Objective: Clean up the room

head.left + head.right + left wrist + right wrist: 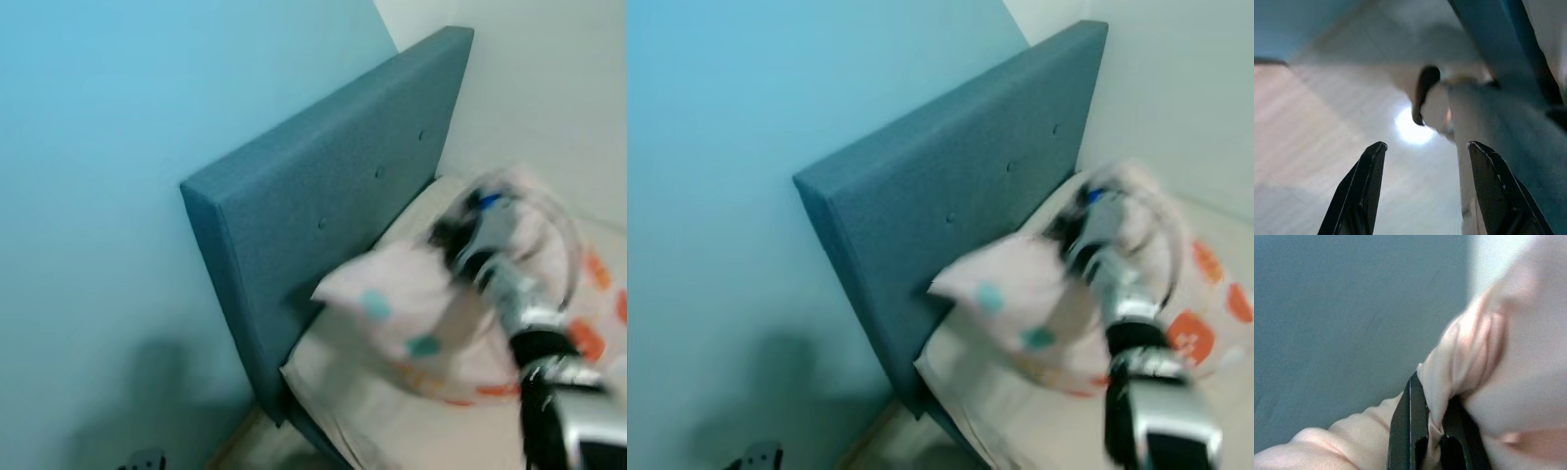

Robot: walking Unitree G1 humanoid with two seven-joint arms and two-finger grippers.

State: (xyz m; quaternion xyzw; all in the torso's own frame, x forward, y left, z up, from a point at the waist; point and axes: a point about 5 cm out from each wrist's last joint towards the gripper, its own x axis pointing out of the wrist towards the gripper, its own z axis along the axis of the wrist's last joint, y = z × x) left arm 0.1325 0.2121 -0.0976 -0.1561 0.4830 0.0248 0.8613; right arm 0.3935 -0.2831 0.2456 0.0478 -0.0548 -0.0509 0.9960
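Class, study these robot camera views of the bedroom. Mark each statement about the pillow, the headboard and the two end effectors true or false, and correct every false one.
1. The right end effector is pinching the pillow. True.
2. The headboard is red. False: it is blue-grey fabric.
3. The left end effector is clamped on a sock. False: its fingers are open, holding nothing, above the floor.
4. The pillow has coloured spots. True.
5. The pillow lies on the floor. False: it is over the mattress.

Bed (392, 421) with teal headboard (323, 215), spotted pillow (411, 323) on its mattress.
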